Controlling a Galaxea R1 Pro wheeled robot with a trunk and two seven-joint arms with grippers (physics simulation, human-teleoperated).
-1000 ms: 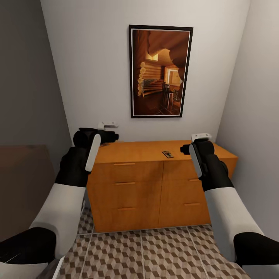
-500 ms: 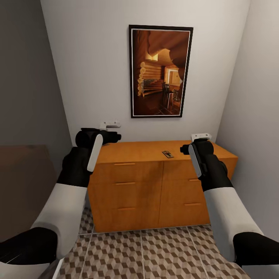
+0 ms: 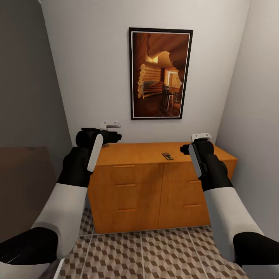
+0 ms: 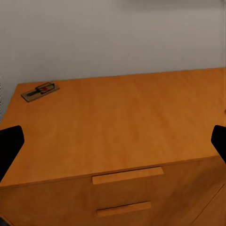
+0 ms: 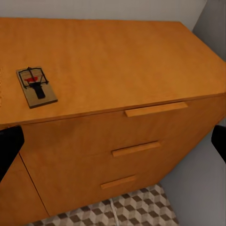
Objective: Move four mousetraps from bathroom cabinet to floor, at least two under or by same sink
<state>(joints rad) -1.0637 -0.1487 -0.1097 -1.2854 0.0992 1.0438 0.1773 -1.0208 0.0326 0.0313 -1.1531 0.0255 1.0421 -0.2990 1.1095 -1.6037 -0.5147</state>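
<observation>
Our right gripper (image 3: 201, 136) hangs above the near right part of the cabinet (image 3: 155, 182); in the right wrist view its dark fingertips (image 5: 9, 146) sit at opposite edges of the picture, well apart, nothing between them, so we read it as spread and empty; our left gripper (image 3: 110, 125) hovers over the cabinet's far left corner by the wall; its fingertips (image 4: 8, 143) are likewise wide apart and bare in the left wrist view.

Out from the right claw, one mousetrap (image 3: 167, 155) lies flat on the cabinet top, just beside and inboard of it, toward the front edge (image 5: 36, 86); from the left claw the same trap (image 4: 39, 91) is well apart, across the bare wood; we see two traps on top, the second at the far left corner by the wall.

Below the claws, the drawer fronts are all closed, bar handles (image 5: 155, 108) untouched; the bathroom floor (image 3: 155, 255) in front of the cabinet carries no trap where we can see it; a framed picture (image 3: 161, 73) hangs on the wall behind.

Progress, as we judge it: nothing placed in what shows; no trap in hand; the visible traps are not yet picked; the other two are unaccounted for here, possibly in drawers or elsewhere; the floor placing by the sink is still to do.
</observation>
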